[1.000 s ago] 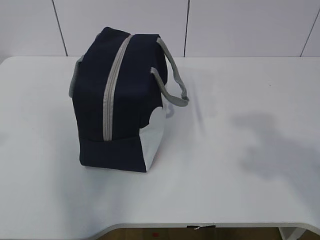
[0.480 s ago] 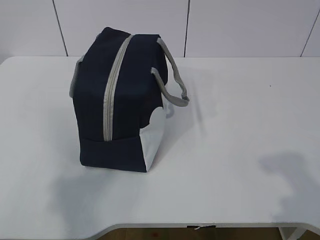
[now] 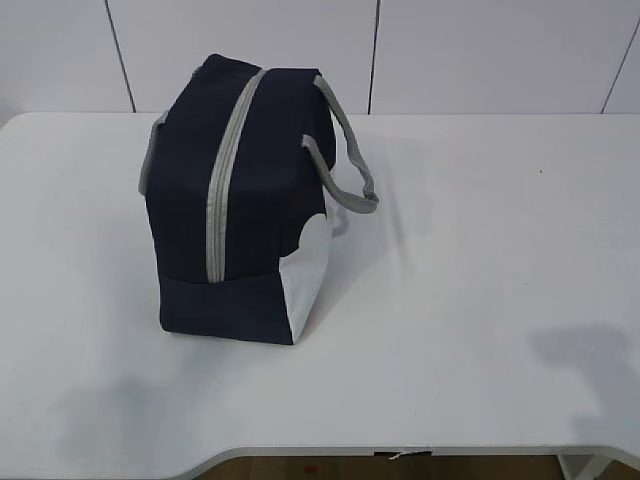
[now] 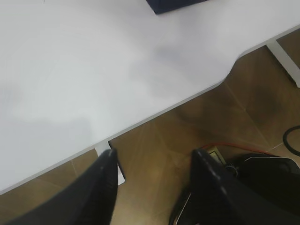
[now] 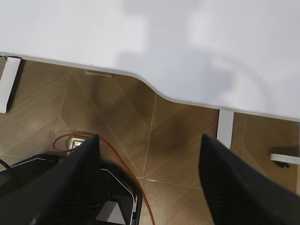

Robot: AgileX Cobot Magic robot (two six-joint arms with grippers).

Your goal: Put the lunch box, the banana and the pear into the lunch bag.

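Lunch bag [image 3: 240, 215]: set upright on the table [image 3: 480, 330], left of its centre, zipper [image 3: 222, 175] run over the top toward the front edge; strap handles [image 3: 345, 165] hung at each side.

Left gripper [image 4: 152, 161]: jaws parted, held past the table's front edge, above the floor [image 4: 187, 122]; a bag corner [image 4: 173, 4] is seen well ahead of the jaws.

Right gripper [image 5: 150, 145]: jaws parted wide, likewise held off the front edge above the floor; a cable [image 5: 136, 178] lies between them.

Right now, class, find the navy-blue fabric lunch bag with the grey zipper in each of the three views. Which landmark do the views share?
Exterior view: the navy-blue fabric lunch bag stands left of centre on the white table, zipper closed.
Left wrist view: only a dark corner of it shows at the top edge.
Right wrist view: not in it.
Shared landmark: the table's curved front edge.
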